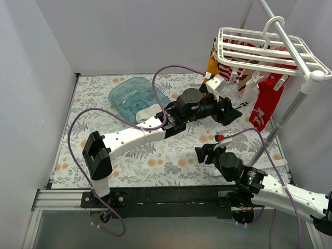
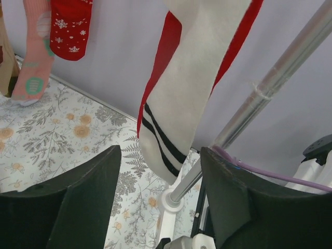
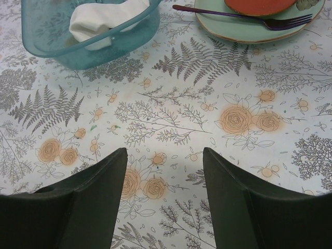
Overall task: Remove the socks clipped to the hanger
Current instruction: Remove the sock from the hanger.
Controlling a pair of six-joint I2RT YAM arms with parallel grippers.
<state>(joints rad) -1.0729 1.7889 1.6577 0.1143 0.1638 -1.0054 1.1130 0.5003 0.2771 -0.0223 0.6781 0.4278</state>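
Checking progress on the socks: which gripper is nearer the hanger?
Left. The left gripper hovers below the hanger, facing a striped sock; the right gripper hangs low over the table, farther away.

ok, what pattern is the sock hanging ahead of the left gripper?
Cream sock, two dark stripes; clearest in left wrist view.

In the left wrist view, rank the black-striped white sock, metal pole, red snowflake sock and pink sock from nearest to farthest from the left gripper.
1. black-striped white sock: straight ahead, centre, hanging in front of the pole's foot.
2. metal pole: right, just behind that sock.
3. red snowflake sock and pink sock: far upper left, too close to call.
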